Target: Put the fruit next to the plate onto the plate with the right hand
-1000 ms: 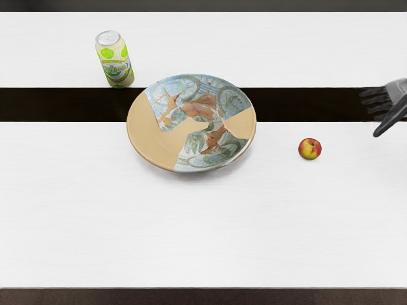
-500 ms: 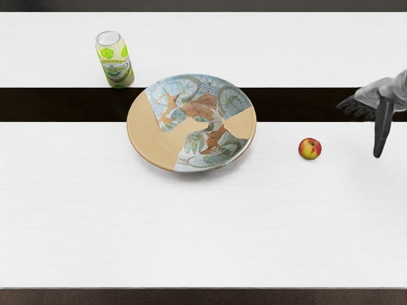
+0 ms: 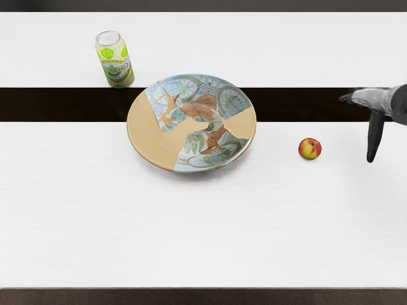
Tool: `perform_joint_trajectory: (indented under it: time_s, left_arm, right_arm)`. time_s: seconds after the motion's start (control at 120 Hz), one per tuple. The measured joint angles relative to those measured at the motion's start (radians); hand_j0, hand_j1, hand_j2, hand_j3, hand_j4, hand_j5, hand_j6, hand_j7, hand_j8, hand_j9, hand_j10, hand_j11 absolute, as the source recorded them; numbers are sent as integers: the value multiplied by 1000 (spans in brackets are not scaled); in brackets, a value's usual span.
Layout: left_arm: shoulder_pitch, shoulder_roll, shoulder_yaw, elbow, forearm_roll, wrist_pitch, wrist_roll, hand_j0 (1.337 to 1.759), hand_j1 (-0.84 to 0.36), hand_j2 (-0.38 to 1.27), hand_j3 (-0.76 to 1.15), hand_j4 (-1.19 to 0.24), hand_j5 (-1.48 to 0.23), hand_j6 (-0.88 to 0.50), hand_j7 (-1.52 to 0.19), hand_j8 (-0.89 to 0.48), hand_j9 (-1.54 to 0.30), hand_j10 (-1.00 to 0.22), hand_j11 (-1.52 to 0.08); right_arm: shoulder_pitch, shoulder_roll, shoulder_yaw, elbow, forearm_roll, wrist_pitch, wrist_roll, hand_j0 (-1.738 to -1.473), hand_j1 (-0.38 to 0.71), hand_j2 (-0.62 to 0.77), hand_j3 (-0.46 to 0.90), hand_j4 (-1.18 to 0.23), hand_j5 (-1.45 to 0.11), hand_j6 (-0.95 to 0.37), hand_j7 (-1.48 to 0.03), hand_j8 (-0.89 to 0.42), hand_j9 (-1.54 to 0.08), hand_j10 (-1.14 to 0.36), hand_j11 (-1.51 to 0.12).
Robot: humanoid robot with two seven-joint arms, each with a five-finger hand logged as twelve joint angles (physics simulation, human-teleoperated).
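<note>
right hand (image 3: 376, 103): spread, rotated, thumb down | apple (image 3: 310, 149): unmoved

Grey right hand (image 3: 375, 111), black fingers (image 3: 374, 136)

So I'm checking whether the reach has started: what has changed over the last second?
The right robot hand moved in from the picture's right edge toward the apple. It is open, holds nothing and is apart from the fruit. The apple, the plate and the can stayed where they were.
</note>
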Motion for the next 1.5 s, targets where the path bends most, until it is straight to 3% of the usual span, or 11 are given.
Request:
perform_joint_trajectory:
  time_s: [0.317,0.667,0.975,1.5]
  left_arm:
    - [-2,0,-1,-2,0,0,0,1658,335,3,0,-13,-16,-13,-16,-13,-16,-13,-16]
    - [-5,0,-1,-2,0,-1,0,1658,335,3,0,-13,-16,-13,-16,-13,-16,-12,-16]
    - [-6,0,-2,-2,0,-1,0,1658,335,3,0,-13,-16,-13,-16,-13,-16,-12,-16]
    - [-8,0,0,-3,0,0,0,1658,335,3,0,-13,-16,-13,-16,-13,-16,-12,-16]
  right_arm:
    - [-104,37,14,38,-39,-138,0,-1658,-349,1,0,-5,-1,-7,0,-6,-1,-4,0]
    - [-184,121,14,48,-254,-364,0,-1658,-294,-7,0,-52,-62,-54,-61,-52,-61,-51,-61]
    - [-213,179,15,49,-283,-401,0,-1658,-193,-24,0,-136,-172,-139,-172,-137,-172,-136,-172]
    - [-270,182,7,90,-335,-449,0,-1658,-85,-41,0,-226,-290,-229,-289,-227,-289,-226,-289]
